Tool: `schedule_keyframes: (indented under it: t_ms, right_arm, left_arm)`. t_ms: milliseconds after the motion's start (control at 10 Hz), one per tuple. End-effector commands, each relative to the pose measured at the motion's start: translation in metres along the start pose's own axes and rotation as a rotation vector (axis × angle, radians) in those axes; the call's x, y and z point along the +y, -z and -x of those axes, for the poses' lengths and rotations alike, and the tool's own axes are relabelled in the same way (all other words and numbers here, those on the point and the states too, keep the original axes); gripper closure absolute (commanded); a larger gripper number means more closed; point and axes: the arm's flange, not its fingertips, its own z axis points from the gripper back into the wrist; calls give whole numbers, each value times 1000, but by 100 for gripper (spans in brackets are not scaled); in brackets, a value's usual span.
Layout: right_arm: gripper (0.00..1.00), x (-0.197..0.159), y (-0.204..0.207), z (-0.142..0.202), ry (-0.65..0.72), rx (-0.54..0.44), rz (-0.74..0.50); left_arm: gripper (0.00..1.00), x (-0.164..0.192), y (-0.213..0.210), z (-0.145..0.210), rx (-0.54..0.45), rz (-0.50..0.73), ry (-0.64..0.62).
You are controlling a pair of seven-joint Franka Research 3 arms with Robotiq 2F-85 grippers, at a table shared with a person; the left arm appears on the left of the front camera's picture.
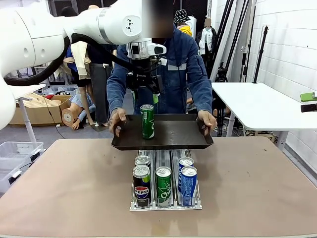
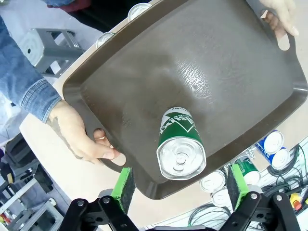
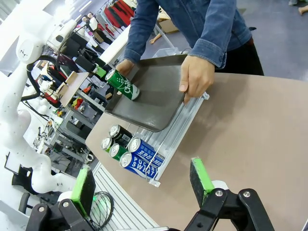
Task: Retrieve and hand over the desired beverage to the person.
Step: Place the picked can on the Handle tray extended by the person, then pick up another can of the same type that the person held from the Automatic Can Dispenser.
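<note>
Nearest, on the robot's side of the table (image 1: pixel 59 188), the right gripper (image 3: pixel 144 185) hangs off to one side with its jaws spread wide and nothing between them. On the tabletop stands a clear rack (image 1: pixel 166 207) holding the unchosen drinks: a Pepsi can (image 1: pixel 141 186), a green one (image 1: pixel 163 186) and a blue one (image 1: pixel 188 184), with more lined up behind. Just past the rack, a dark tray (image 1: pixel 183 134) is held level above the table edge, and the chosen green can (image 1: pixel 147 121) stands upright on it, toward the robot's left. Directly above that can, the left gripper (image 1: pixel 146 91) hovers with its jaws fully apart, the green pads clear of the can on either side. Beyond, the person (image 1: pixel 183 64) grips the tray by both ends. The delivery looks essentially made: the drink rests in the person's keeping, and what seems left is for the left arm to lift away and the person to withdraw the tray.
</note>
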Motion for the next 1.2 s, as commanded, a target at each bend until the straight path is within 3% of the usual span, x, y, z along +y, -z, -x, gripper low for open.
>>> schedule_keyframes:
  t_ms: [0,1100]
  right_arm:
    - [0,0,0,-2,-7,-18,-18]
    - [0,0,0,-2,-7,-18,-18]
  left_arm:
    - [0,0,-1,0,-4,2,-3]
    - [0,0,-1,0,-4,2,-3]
